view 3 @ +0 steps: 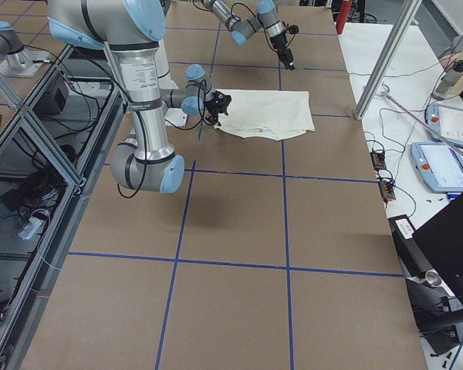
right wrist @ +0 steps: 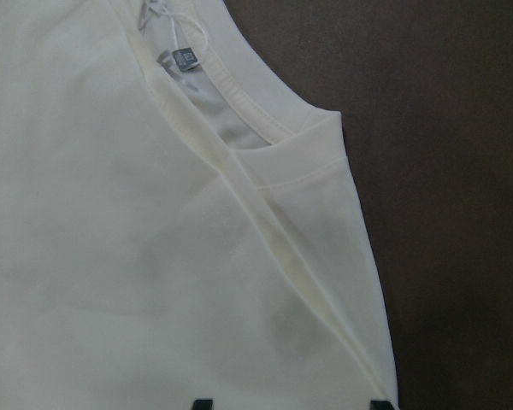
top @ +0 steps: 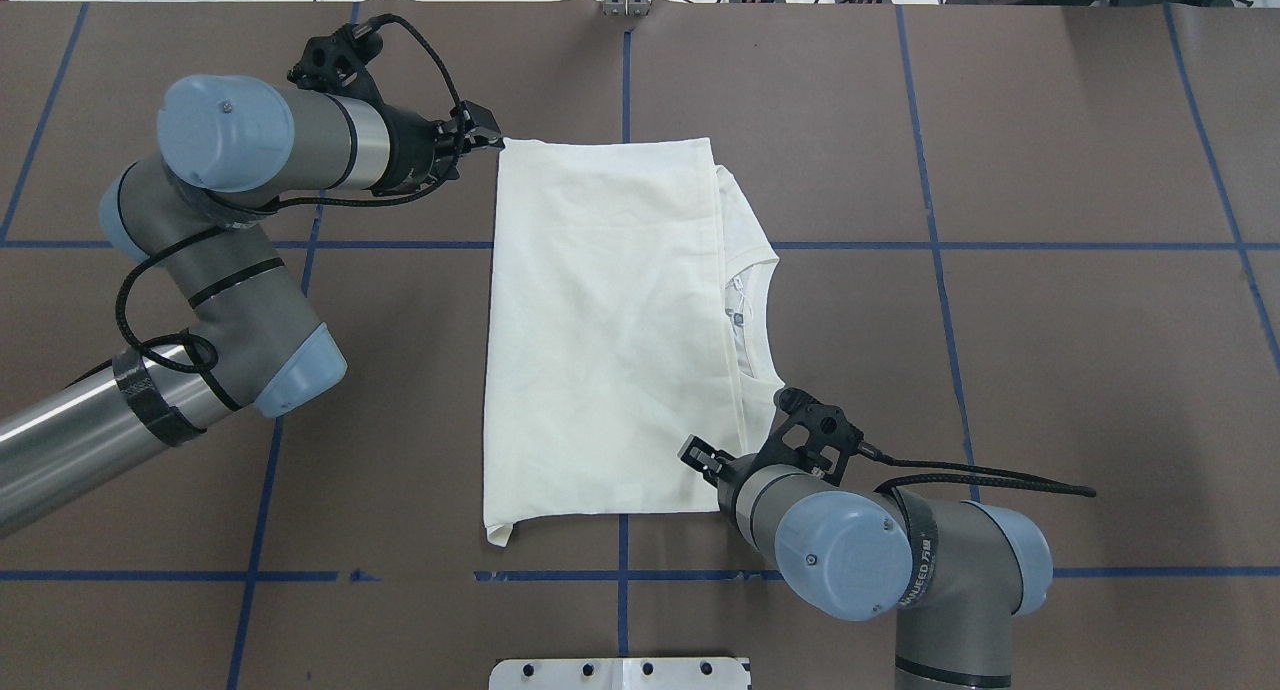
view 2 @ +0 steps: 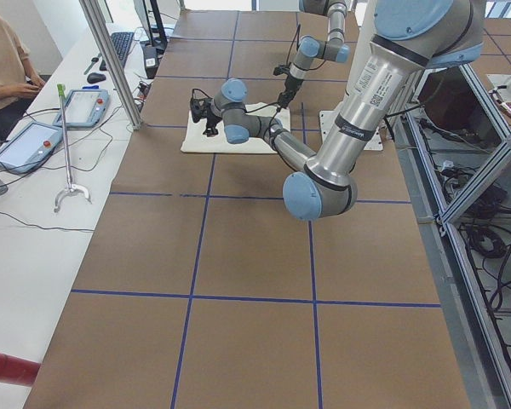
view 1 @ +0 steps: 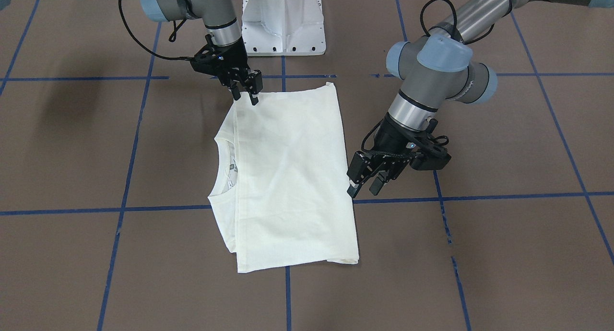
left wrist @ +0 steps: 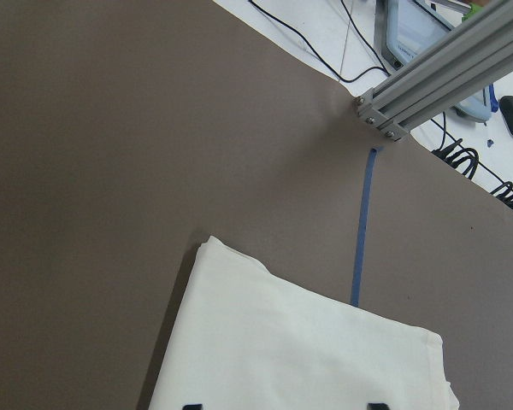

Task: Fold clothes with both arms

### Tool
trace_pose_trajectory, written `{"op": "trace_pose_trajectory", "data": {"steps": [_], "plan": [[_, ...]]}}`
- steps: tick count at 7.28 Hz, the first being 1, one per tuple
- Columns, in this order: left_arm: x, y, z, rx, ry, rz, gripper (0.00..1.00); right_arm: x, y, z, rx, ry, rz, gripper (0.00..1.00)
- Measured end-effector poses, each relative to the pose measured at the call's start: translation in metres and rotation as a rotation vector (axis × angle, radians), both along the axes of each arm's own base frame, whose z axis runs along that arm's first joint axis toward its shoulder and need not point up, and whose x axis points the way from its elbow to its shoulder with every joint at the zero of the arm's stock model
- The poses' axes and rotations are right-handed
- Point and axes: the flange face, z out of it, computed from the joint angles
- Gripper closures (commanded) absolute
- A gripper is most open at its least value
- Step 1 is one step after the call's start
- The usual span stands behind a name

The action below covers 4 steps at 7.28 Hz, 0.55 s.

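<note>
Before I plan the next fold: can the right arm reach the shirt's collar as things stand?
Probably yes: the right tool hangs open over the shirt's near corner, beside the collar, with only flat cloth between.

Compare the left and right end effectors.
The left end effector hangs by the T-shirt's far corner, away from the collar; the right end effector sits at the near corner on the collar side. The left wrist view shows cloth from farther off; the right's is mostly filled by it. Both are open, holding nothing.
</note>
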Motion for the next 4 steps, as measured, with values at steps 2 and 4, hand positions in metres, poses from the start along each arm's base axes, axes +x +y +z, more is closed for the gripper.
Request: {"op": "trace_pose_trajectory", "data": {"steps": [2, 4], "plan": [[0.0000, 0.0005, 0.0005, 0.001, 0.001, 0.000, 0.29, -0.0019, 0.0025, 0.0046, -0.015, 0.048, -0.014, 0.39], [0.0004, 0.0006, 0.0011, 0.000, 0.001, -0.001, 0.29, -0.0043, 0.0059, 0.0060, -0.020, 0.060, -0.022, 0.52]]}}
